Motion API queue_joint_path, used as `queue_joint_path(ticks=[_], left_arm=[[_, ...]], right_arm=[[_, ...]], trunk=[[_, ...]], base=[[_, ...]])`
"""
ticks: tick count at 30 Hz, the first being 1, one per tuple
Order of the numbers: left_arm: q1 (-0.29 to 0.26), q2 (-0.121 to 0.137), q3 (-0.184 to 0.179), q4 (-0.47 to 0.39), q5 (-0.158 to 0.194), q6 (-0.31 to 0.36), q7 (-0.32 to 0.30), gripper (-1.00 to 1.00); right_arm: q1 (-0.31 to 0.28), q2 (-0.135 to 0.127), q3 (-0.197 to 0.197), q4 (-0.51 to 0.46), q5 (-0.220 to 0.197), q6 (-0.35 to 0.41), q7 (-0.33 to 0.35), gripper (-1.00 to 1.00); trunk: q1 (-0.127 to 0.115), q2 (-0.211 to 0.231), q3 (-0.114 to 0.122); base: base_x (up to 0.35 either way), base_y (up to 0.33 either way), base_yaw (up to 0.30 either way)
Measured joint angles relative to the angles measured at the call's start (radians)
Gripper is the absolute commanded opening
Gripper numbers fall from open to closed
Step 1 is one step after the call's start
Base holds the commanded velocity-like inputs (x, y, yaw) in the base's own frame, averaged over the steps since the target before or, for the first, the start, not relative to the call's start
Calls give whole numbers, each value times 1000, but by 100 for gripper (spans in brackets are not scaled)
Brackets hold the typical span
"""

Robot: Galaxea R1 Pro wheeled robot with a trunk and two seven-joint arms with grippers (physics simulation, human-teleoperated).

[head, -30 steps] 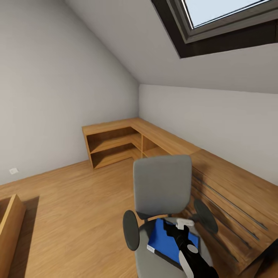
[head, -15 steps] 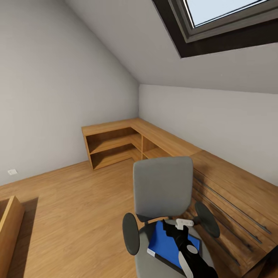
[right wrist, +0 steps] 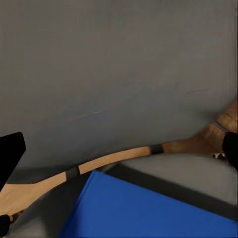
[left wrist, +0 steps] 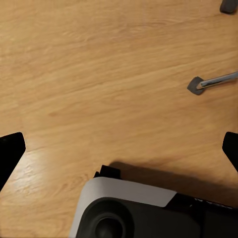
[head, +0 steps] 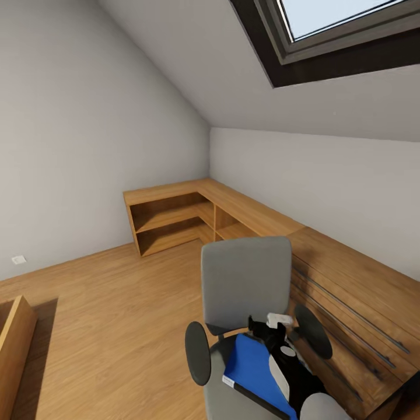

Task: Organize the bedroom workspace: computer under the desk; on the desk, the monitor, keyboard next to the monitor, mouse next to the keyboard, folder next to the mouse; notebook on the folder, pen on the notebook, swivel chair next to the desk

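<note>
While the flat bright blue folder (head: 254, 367) lies on the padded grey seat of the swivel chair (head: 245, 286) at lower centre, the right gripper (head: 269, 328) hangs over its far edge, fingers spread apart, not touching it. Left gripper (left wrist: 119, 148) faces glossy wood-plank floor (left wrist: 99, 74), fingers wide apart. Wooden corner shelving (head: 175, 213) sits mid-frame.

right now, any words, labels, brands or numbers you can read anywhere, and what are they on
None can be read.
The folder on the swivel chair has a small white tag at its near corner, too small to tell if it bears text.
The white plate low on the wall shows no marks.
The right gripper shows no lettering.
</note>
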Motion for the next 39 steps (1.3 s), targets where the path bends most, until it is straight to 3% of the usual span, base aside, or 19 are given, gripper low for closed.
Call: queue_joint_path(ticks=[9, 18, 39], left_arm=[[0, 0, 0, -9, 55, -3, 4, 100], [0, 2, 0, -11, 77, -4, 7, 100], [0, 2, 0, -11, 80, -4, 8, 100]], right_arm=[[-90, -34, 0, 80, 1, 45, -18, 100], [-179, -63, 1, 159, 0, 81, -24, 100], [-198, -66, 1, 237, -1, 102, -24, 100]], trunk=[[0, 0, 0], [34, -63, -28], [115, -210, -94]], base=[[0, 0, 0], [0, 0, 0], [0, 0, 0]])
